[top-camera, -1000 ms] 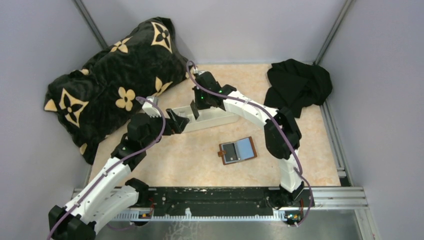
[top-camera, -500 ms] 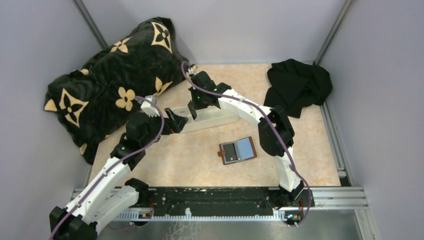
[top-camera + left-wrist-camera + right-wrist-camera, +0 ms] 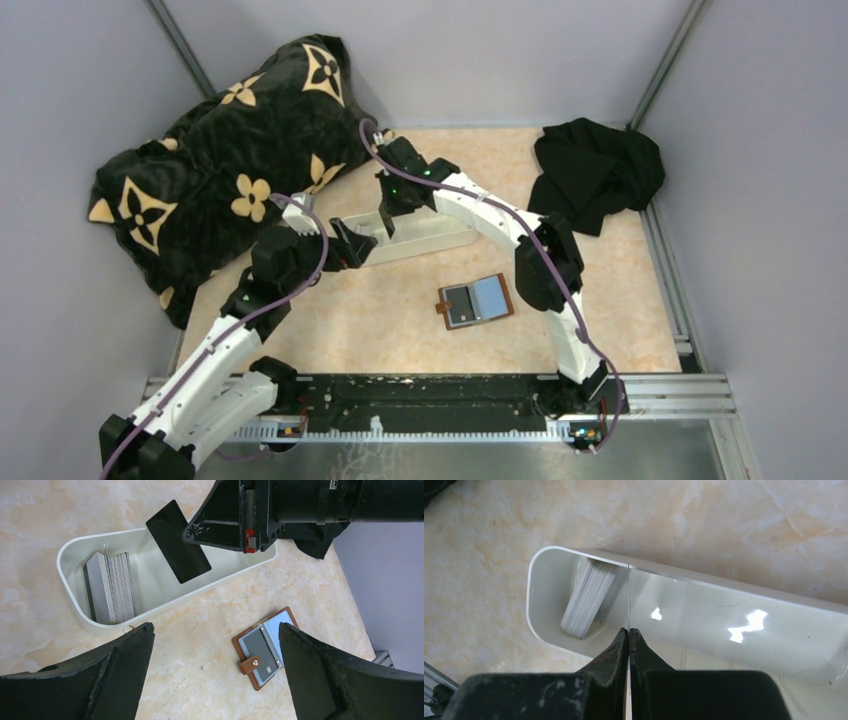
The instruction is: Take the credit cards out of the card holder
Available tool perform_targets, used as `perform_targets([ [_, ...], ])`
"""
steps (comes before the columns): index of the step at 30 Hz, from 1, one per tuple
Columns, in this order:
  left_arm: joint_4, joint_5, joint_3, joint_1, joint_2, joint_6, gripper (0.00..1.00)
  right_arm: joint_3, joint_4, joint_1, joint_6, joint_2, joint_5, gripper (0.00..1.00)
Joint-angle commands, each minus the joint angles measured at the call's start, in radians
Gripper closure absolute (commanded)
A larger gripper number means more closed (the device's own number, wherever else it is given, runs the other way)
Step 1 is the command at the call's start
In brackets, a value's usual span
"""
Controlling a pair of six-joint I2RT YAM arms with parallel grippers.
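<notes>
— Biggest first?
— Looking down on a beige worktop. Piled at its far left, a black pillow with tan flowers. At far right, a crumpled black cloth.
— Then the arms?
— Both reaching in from the near edge. Left arm stretched toward the left end of a long white tray. Right arm bent up and over, coming down above that same end.
— Left jaws?
— Spread wide, gripping nothing, hovering over the worktop just on the near side of the tray.
— Right jaws?
— Pinched tight on a dark card, held tilted over the tray's open top. Cannot tell whether touching the tray.
— Anything inside the tray?
— A stack of cards on edge, leaning at the left end, just beside the held card.
— And the holder?
— Lying open and flat on the worktop, between the tray and the arm bases, well apart from both jaws. Brown at the rim, blue-grey pockets facing up. Tucked in the half with the snap tab, a grey card.
</notes>
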Motion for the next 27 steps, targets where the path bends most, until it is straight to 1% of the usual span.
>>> perform_targets([
  [1,0.031,0.016,-0.009,0.007,-0.029,-0.001,0.00,0.119,-0.063,0.023,-0.011,0.039,0.026,1.00],
  [4,0.029,0.014,-0.010,0.006,-0.037,0.000,0.00,0.163,-0.084,0.031,-0.012,0.076,0.028,1.00],
  [10,0.012,0.005,-0.003,0.005,-0.041,0.010,0.00,0.169,-0.087,0.039,-0.005,0.112,0.018,1.00],
  [27,0.035,0.025,-0.017,0.005,-0.037,-0.004,0.00,0.151,-0.144,0.039,-0.015,0.075,0.052,1.00],
])
